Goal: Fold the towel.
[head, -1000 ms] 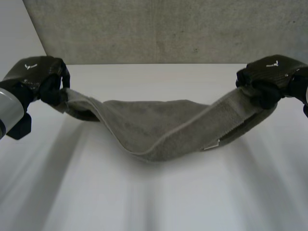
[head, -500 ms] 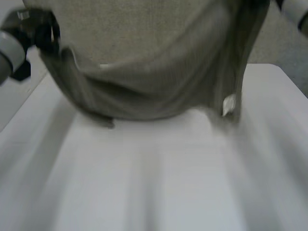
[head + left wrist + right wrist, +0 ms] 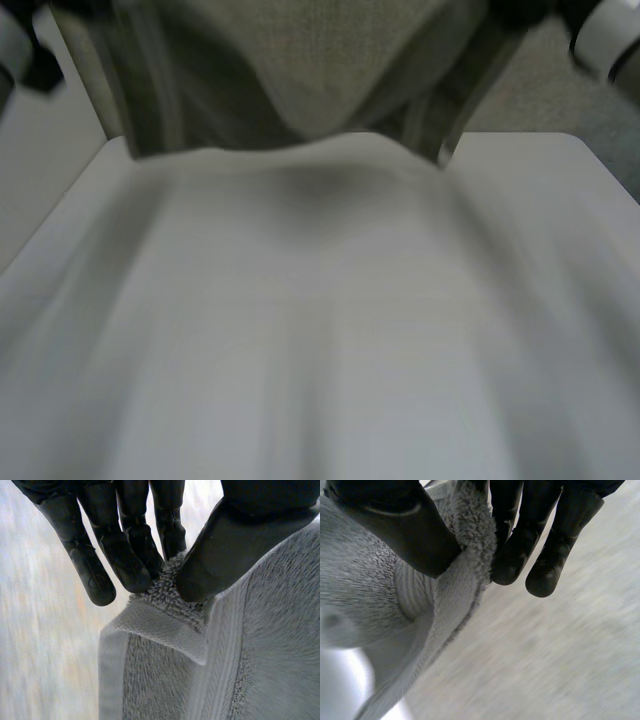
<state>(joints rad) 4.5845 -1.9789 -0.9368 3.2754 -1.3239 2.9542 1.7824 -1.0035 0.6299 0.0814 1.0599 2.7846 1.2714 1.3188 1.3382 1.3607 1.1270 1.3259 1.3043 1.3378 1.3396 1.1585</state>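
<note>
The grey towel [image 3: 330, 70] hangs in the air above the far edge of the white table [image 3: 320, 330], its lower hem higher in the middle than at the corners. In the left wrist view my left hand [image 3: 125, 555] pinches a towel [image 3: 260, 645] corner between its thumb [image 3: 230, 545] and fingers. In the right wrist view my right hand [image 3: 520, 545] pinches the opposite end of the towel [image 3: 360, 595] the same way, thumb [image 3: 405, 530] pressed against the hem. Both arms reach up at the upper corners of the head view.
Grey carpet [image 3: 590, 120] lies beyond the table's far right corner. The table's left edge runs diagonally at the left of the head view.
The towel, which sagged low between my hands over the table, has been lifted high off the surface. Both hands have risen and kept their grip.
</note>
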